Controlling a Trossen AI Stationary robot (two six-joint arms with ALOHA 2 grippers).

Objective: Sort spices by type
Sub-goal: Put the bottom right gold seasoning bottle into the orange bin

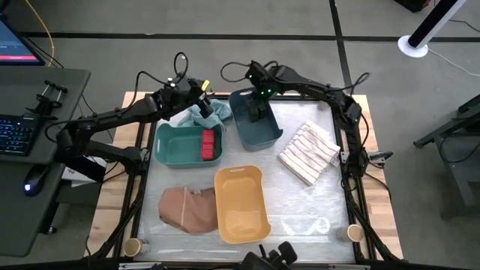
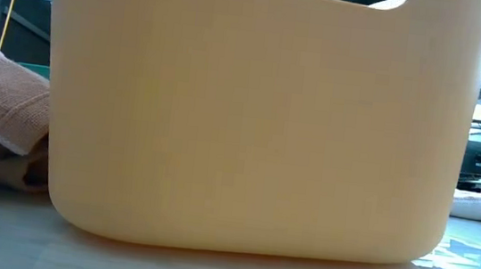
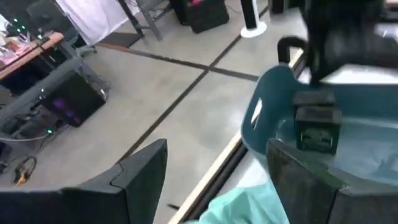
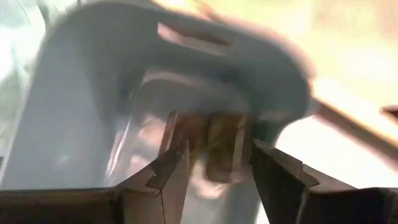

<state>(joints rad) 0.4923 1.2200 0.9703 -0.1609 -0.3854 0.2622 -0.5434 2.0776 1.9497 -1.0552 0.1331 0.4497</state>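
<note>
Seen from above, the right gripper [image 1: 257, 112] reaches down into the slate-blue plastic bin [image 1: 271, 137] at the far middle of the pale work table [image 1: 300, 202]. In the right wrist view its two dark fingers [image 4: 166, 177] stand a little apart on either side of two dark boxy spice containers [image 4: 211, 144] resting side by side against the bin's end wall below the handle slot; whether the pads actually press on them cannot be told. The left wrist view shows those same containers [image 3: 318, 126] inside the blue bin, under the other arm.

The left gripper [image 1: 201, 99] hovers over the crumpled teal cloth [image 1: 208, 115] just beside the blue bin, its fingers [image 3: 144, 174] spread wide with nothing between them.

Two red boxy spice containers [image 1: 208, 144] lie side by side at the right end of the green plastic bin [image 1: 172, 146], on the table's left. A yellow-orange plastic bin [image 1: 240, 204] sits nearer the front edge and fills the low view [image 2: 251, 118]. Beside it lies a folded tan-brown cloth [image 1: 187, 208], while a striped white-and-brown cloth [image 1: 308, 152] lies to the right of the blue bin
</note>
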